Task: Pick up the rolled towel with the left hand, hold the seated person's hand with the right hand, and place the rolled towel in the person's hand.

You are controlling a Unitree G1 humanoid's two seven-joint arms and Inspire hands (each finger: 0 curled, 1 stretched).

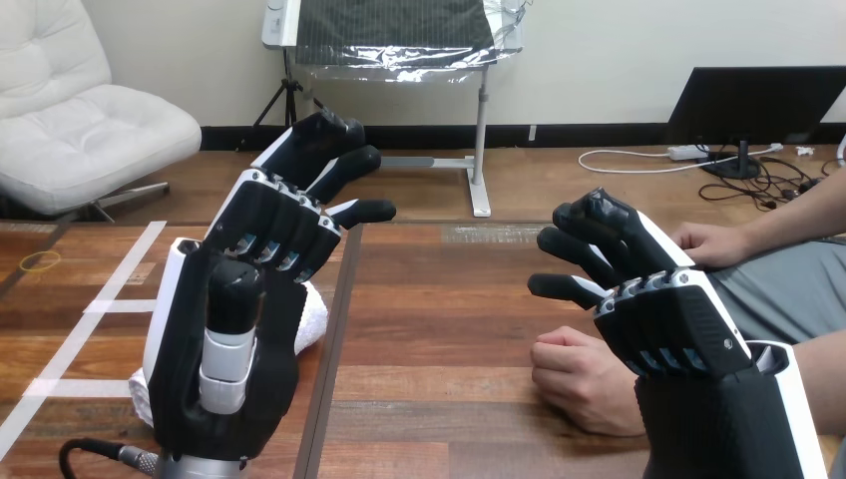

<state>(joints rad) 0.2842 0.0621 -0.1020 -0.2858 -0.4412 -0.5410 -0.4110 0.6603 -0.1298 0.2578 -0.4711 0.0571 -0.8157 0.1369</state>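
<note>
A white rolled towel (311, 317) lies on the wooden table (449, 299) at the left, mostly hidden behind my left hand (249, 299). That hand is raised over the towel, open, with its fingers stretched forward and its thumb upright. My right hand (678, 324) is at the right, open, with its fingers pointing forward and left. The person's hand (579, 381) rests on the table as a loose fist, just left of and below my right hand. I cannot tell whether the two touch.
The person's other hand (713, 244) rests at the far right edge of the table. White tape lines (120, 289) and a yellow rubber band (40, 261) mark the table's left part. A dark seam (334, 339) runs down the table between the towel and the person's fist.
</note>
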